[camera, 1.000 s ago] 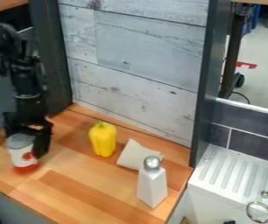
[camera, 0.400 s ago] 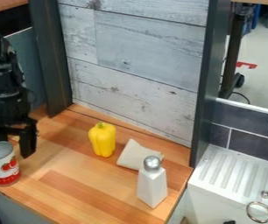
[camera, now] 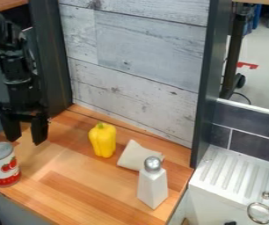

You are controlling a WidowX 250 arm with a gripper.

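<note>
Gripper [camera: 26,139], black and two-fingered, hangs open at the end of the black robot arm [camera: 21,79], over the left part of the counter, its two fingers spread apart and pointing down. Nearest to it, below and a little to the left in the view, is a metal can [camera: 3,165] with a silvery top and a white-and-red label showing red tomatoes. It stands upright close to the front left edge of a light brown wooden counter [camera: 84,186]; whether a fingertip touches its rim is hard to tell. Well to the right of the gripper, a yellow bell pepper [camera: 103,141] with a green stem stands upright. Just beside it on the right lies an off-white, angular piece [camera: 136,154], its material unclear. In front of that piece, partly overlapping it in the view, stands a tapered white shaker [camera: 153,188] with a round silvery top. Behind the counter rises a panel of weathered grey-white boards [camera: 131,57] between dark posts [camera: 53,66]. Farther right are a ribbed white drainboard [camera: 222,176], dark grey tiles [camera: 245,117] and a curled silvery metal fixture [camera: 259,212]
</note>
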